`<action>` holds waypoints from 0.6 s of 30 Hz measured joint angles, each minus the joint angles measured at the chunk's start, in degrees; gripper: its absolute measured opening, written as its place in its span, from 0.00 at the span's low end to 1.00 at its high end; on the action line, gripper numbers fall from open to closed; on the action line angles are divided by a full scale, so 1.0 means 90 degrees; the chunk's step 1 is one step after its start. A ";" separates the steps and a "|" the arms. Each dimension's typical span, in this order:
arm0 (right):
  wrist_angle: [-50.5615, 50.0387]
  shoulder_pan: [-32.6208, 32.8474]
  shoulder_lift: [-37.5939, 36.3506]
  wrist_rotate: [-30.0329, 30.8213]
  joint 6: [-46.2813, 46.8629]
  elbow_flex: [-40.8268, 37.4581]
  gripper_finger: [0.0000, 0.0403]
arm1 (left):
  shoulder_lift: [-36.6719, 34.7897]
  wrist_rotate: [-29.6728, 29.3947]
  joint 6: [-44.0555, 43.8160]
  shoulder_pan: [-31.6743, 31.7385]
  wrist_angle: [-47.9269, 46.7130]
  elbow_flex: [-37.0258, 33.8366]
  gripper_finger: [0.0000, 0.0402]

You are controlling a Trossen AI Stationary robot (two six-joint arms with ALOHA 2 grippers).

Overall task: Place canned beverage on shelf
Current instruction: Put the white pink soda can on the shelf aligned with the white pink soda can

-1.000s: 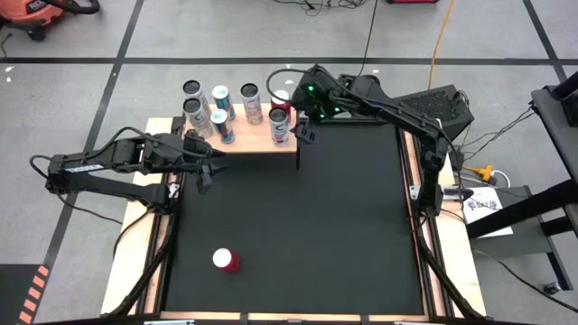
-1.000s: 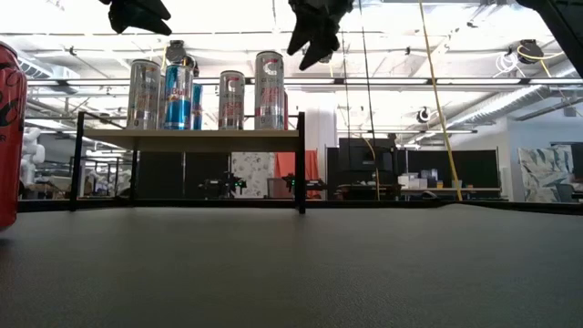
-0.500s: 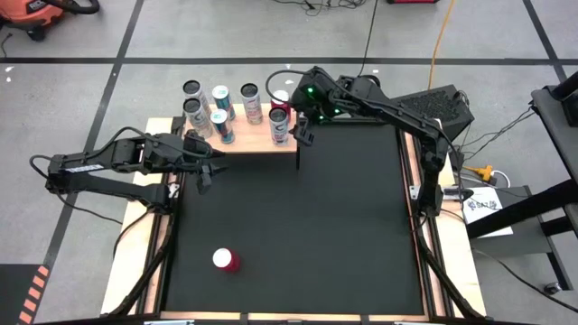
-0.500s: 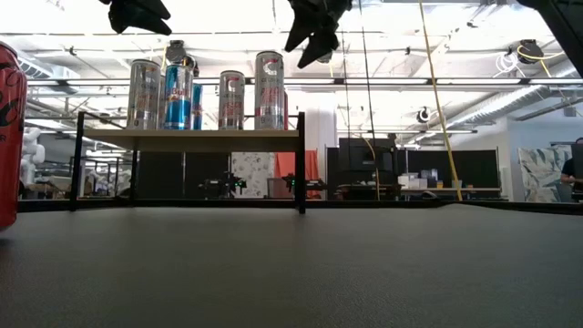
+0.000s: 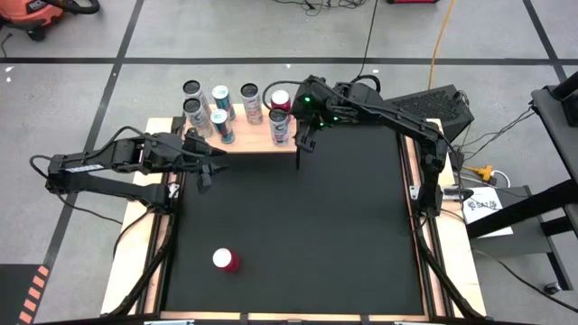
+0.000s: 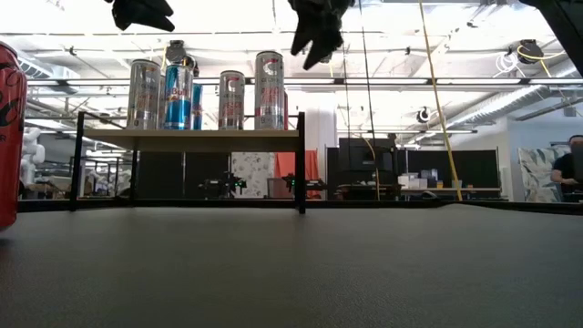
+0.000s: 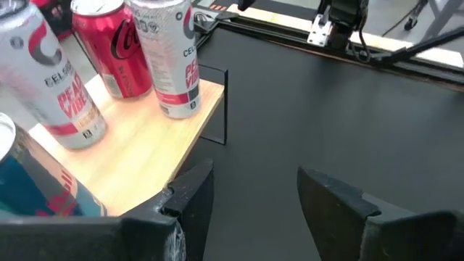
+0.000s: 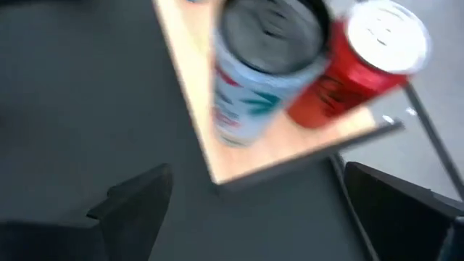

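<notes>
A red can stands upright on its base on the black table near the front left; it also shows at the left edge of the low view. The wooden shelf at the far left carries several cans standing upright. My right gripper hovers open just off the shelf's right end, above a white-and-teal can and a red can, holding nothing. My left gripper waits in the air at the shelf's near left side, its fingers apart and empty.
The shelf stands on thin black legs at the table's far edge. Bare black mat fills the middle and right of the table. Wooden strips edge the table's sides. Cables and a dark box lie beyond the far right corner.
</notes>
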 joint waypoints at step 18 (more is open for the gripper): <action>-0.0029 -0.0226 0.0480 0.0224 0.0331 0.0000 0.28 | -0.0001 0.0070 -0.0259 -0.0002 -0.0020 0.0001 0.50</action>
